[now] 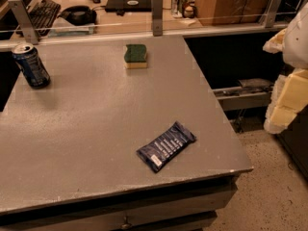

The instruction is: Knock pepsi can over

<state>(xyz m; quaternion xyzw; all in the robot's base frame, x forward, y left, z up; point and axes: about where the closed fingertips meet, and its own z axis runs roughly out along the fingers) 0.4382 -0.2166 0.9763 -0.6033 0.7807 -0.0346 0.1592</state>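
Note:
The pepsi can (30,65) is a small dark blue can with white markings and a silver top. It stands upright, tilted a little in the view, near the far left corner of the grey table (106,129). My gripper (285,100) shows as pale cream parts at the right edge of the view, off the table's right side and above the floor. It is far from the can, with the whole width of the table between them, and holds nothing that I can see.
A green and yellow sponge (135,56) lies at the far middle of the table. A flat dark blue snack wrapper (166,146) lies near the front right. A glass rail with metal posts (157,13) runs along the far edge, with a desk behind it.

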